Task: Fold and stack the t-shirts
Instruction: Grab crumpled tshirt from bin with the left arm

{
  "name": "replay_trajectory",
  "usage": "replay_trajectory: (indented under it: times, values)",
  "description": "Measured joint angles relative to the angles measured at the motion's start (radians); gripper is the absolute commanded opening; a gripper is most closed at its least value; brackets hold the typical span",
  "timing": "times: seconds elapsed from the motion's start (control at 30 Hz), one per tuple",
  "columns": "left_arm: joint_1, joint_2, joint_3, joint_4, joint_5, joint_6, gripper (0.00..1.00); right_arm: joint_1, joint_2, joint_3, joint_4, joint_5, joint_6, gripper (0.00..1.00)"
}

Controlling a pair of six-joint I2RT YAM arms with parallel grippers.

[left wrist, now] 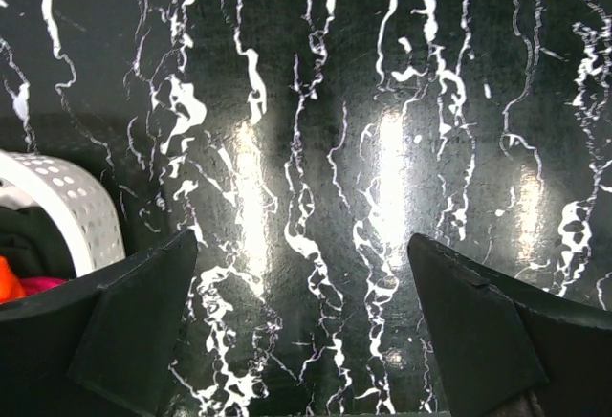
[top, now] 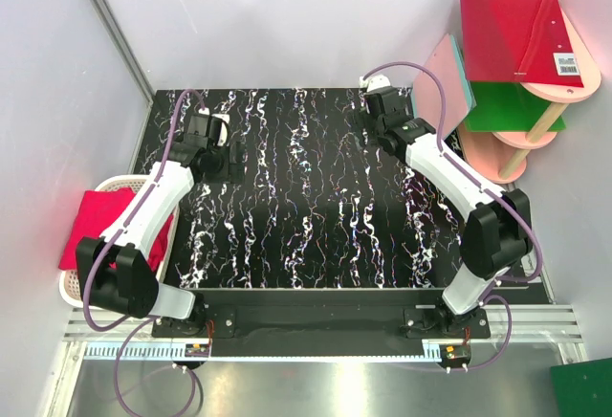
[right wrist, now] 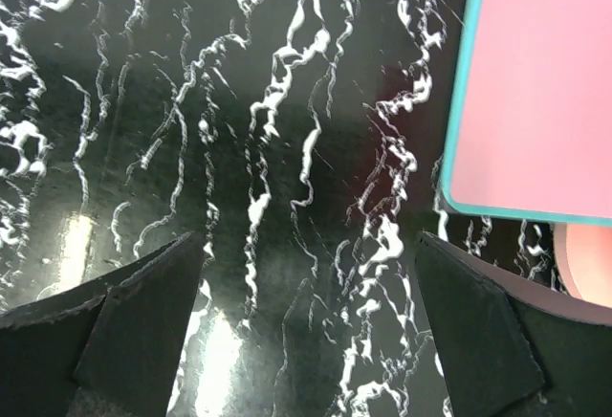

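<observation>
A crimson t-shirt [top: 96,229] lies crumpled in the white basket [top: 120,185] left of the table and hangs over its side. In the left wrist view only the basket's perforated rim [left wrist: 69,208] and slivers of orange cloth [left wrist: 8,283] and crimson cloth [left wrist: 40,285] show. My left gripper [top: 228,149] [left wrist: 301,245] is open and empty over the far left of the black marbled mat. My right gripper [top: 375,103] [right wrist: 311,240] is open and empty over the mat's far right. No shirt lies on the mat.
A stiff pink board with a teal edge [top: 449,77] [right wrist: 545,82] leans at the mat's far right corner. A rigid red board [top: 516,34] and a green board [top: 512,106] rest on a pink shelf stand [top: 521,154]. Grey walls close in the back and sides.
</observation>
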Motion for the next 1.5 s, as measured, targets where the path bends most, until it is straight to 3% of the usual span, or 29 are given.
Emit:
replay_trajectory:
  times: [0.27,0.47,0.57,0.8,1.1,1.37,1.43,1.5]
  values:
    - [0.0,0.014,0.015,-0.037,-0.056,-0.001,0.99,-0.002,-0.001,-0.002,-0.019,0.01,0.009,1.0]
    - [0.001,0.048,0.051,-0.083,-0.29,-0.011,0.99,0.022,0.01,0.036,-0.035,0.004,0.027,1.0]
    - [0.022,0.048,0.084,-0.108,-0.309,-0.019,0.99,0.051,0.038,0.089,-0.043,0.003,0.029,1.0]
    - [0.144,0.047,0.132,-0.124,-0.343,-0.103,0.99,0.087,0.087,0.174,-0.046,-0.011,0.03,1.0]
    - [0.37,0.053,0.143,-0.282,-0.579,-0.185,0.99,0.088,0.097,0.161,-0.068,-0.047,0.049,1.0]
    - [0.459,0.052,0.028,-0.322,-0.564,-0.233,0.99,0.088,0.101,0.138,-0.071,-0.079,0.064,1.0]
    - [0.463,0.052,0.011,-0.319,-0.547,-0.24,0.95,0.088,0.104,0.138,-0.071,-0.081,0.065,1.0]
    - [0.463,0.052,0.0,-0.313,-0.537,-0.246,0.76,0.088,0.106,0.138,-0.071,-0.086,0.068,1.0]
